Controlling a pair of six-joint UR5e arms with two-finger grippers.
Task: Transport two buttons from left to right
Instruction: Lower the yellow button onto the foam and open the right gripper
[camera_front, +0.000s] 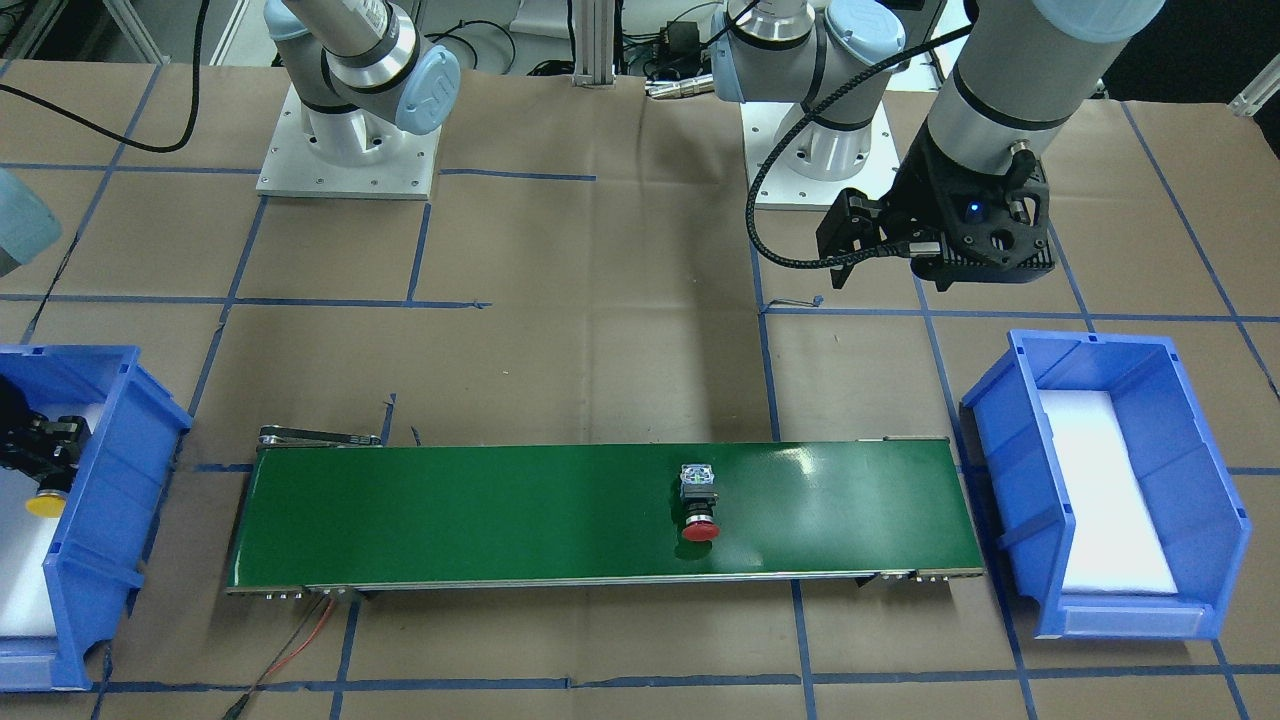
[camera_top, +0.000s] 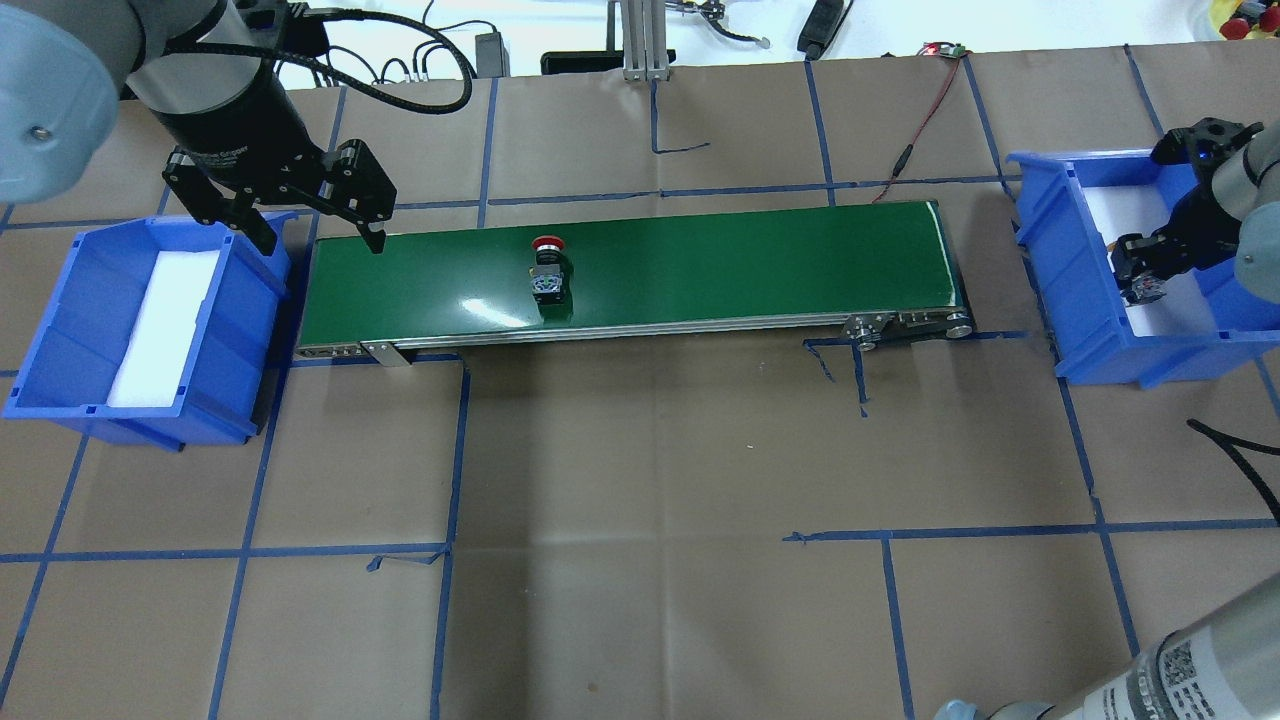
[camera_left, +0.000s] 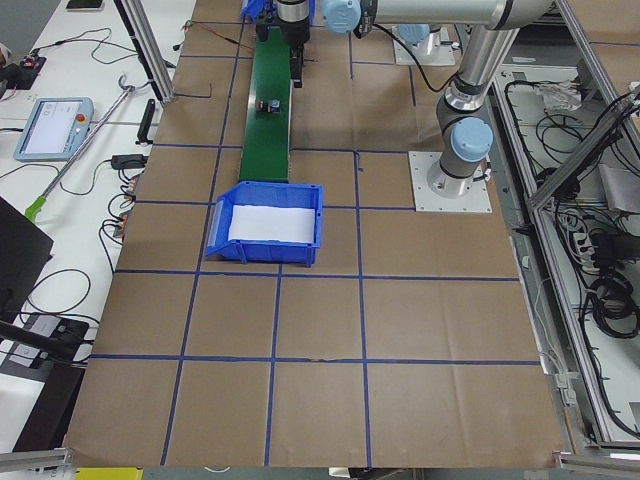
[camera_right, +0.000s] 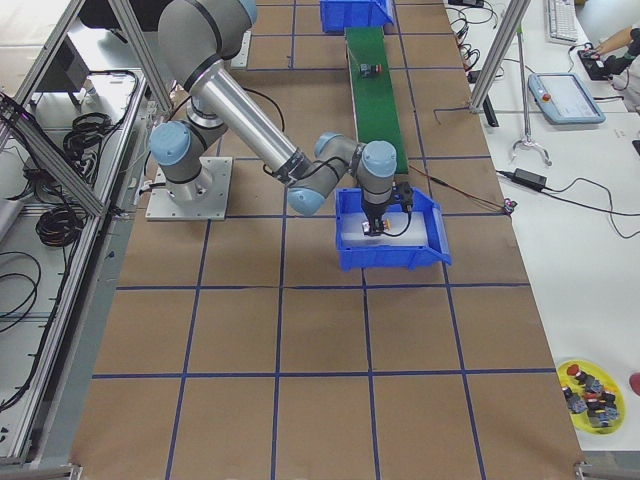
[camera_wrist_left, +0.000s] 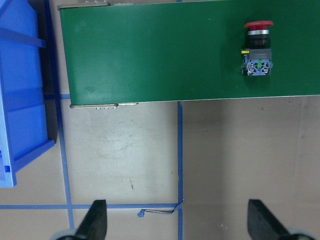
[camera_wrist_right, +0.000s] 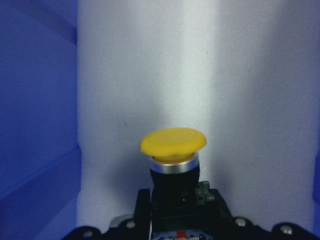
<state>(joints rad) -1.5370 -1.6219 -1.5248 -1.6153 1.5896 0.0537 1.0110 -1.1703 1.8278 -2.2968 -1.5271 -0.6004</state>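
Observation:
The red button (camera_top: 546, 268) lies on its side on the green conveyor belt (camera_top: 750, 260), left of the middle; it also shows in the left wrist view (camera_wrist_left: 258, 50) and the front view (camera_front: 700, 505). My left gripper (camera_top: 310, 232) is open and empty, above the table near the belt's left end beside the left blue bin (camera_top: 60, 340). My right gripper (camera_top: 1145, 272) is down inside the right blue bin (camera_top: 1060, 260), shut on the contact block of the yellow button (camera_wrist_right: 173, 141), whose cap (camera_front: 45, 503) points along the white foam liner.
The left bin holds only a white foam pad (camera_top: 160, 320). A red and black wire (camera_top: 925, 110) runs from the belt's far right end. The arm bases (camera_front: 350, 150) stand behind the belt. Blue tape lines cross the brown table.

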